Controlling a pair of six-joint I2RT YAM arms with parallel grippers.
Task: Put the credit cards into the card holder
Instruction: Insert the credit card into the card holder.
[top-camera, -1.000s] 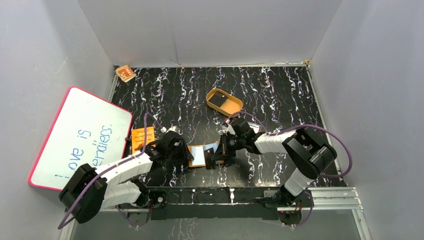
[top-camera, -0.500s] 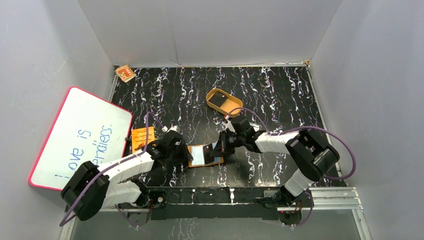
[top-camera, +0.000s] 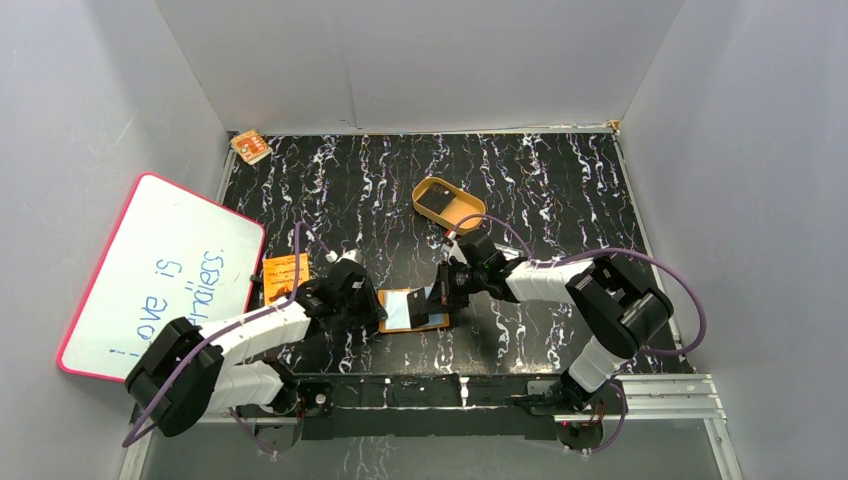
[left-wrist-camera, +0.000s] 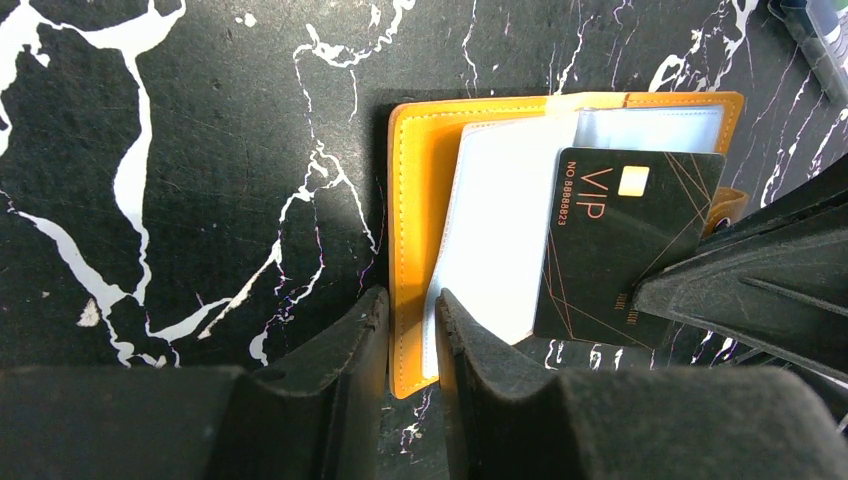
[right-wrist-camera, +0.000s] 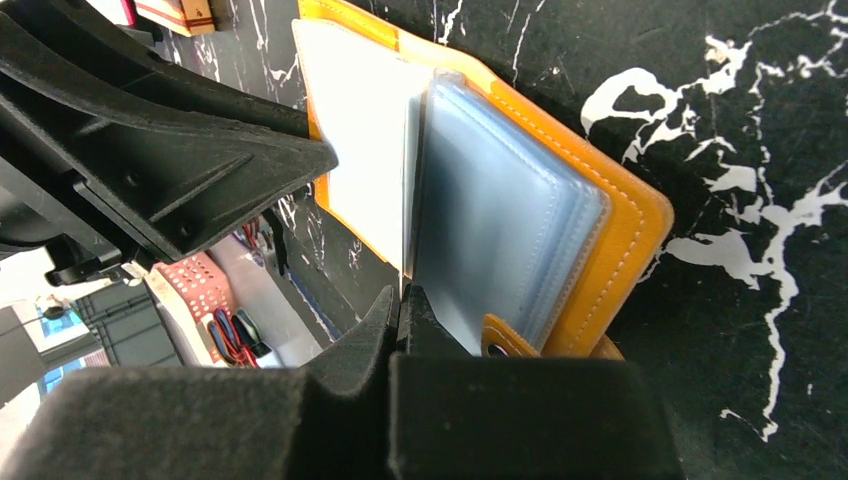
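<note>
While the card holder lies open on the counter, the left hand pinches its orange cover edge. The right hand, clamped tight on a black credit card, holds it over the holder's sleeves.

I read gold "VIP" on the black card, with a small line beginning "NO.8888" along its edge. The whiteboard carries blue handwriting, "love is", and its next word is unclear.

2 white arms, black joints, purple cables, black end effectors.
</note>
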